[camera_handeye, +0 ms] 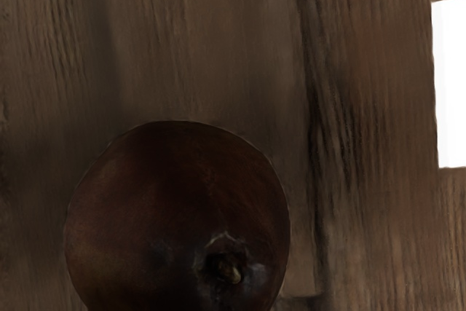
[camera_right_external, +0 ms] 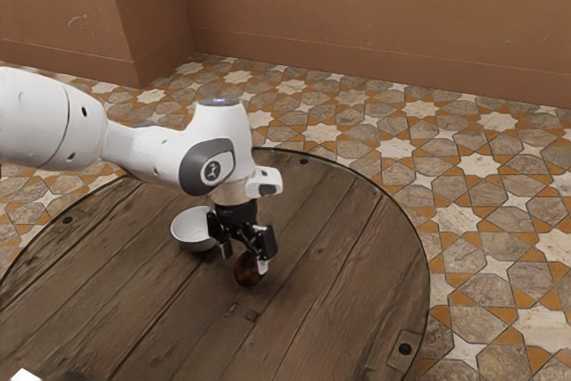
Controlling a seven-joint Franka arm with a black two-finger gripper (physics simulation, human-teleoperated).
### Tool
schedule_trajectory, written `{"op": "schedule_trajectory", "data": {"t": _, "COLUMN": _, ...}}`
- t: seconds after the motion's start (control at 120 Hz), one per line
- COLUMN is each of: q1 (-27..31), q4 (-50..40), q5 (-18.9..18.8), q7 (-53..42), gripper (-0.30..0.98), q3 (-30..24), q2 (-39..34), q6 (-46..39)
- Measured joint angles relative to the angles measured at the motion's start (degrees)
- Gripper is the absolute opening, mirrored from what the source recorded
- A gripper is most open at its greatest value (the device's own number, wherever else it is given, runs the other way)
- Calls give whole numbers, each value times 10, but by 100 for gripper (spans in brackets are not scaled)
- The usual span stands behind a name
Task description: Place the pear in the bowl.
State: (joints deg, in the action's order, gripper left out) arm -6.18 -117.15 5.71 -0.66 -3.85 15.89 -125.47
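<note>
Although your fingers [camera_right_external: 263, 266] stand wide apart and grip nothing, the dark pear [camera_right_external: 246, 270] lies on the tabletop [camera_right_external: 343, 283] right by them, near the bowl [camera_right_external: 190, 230]. Close off-centre and one side may hit its round flank first, rolling it away.

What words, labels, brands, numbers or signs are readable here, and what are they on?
No words or numbers are readable.
Round emblem on the dark grey joint cover of the white arm: a sign, too small to make out.
Small bluish mark on top of the arm: too small to read.
Pear and bowl: no lettering visible.
</note>
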Motion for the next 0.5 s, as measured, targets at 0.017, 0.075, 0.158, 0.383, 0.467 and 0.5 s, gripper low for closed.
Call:
{"op": "schedule_trajectory", "data": {"t": 0.017, "q1": 1, "q4": 0, "q5": 0, "q7": -2, "gripper": 69, "q3": 0, "q2": 2, "q6": -2}}
{"op": "schedule_trajectory", "data": {"t": 0.075, "q1": 2, "q4": -1, "q5": -1, "q7": -7, "gripper": 69, "q3": 1, "q2": 10, "q6": -9}}
{"op": "schedule_trajectory", "data": {"t": 0.158, "q1": 2, "q4": -1, "q5": -1, "q7": -13, "gripper": 69, "q3": 1, "q2": 20, "q6": -17}}
{"op": "schedule_trajectory", "data": {"t": 0.383, "q1": 2, "q4": 2, "q5": -1, "q7": -26, "gripper": 69, "q3": 2, "q2": 35, "q6": -39}}
{"op": "schedule_trajectory", "data": {"t": 0.467, "q1": 2, "q4": 3, "q5": -1, "q7": -30, "gripper": 69, "q3": 2, "q2": 40, "q6": -46}}
{"op": "schedule_trajectory", "data": {"t": 0.5, "q1": 2, "q4": 4, "q5": -1, "q7": -31, "gripper": 69, "q3": 2, "q2": 42, "q6": -48}}
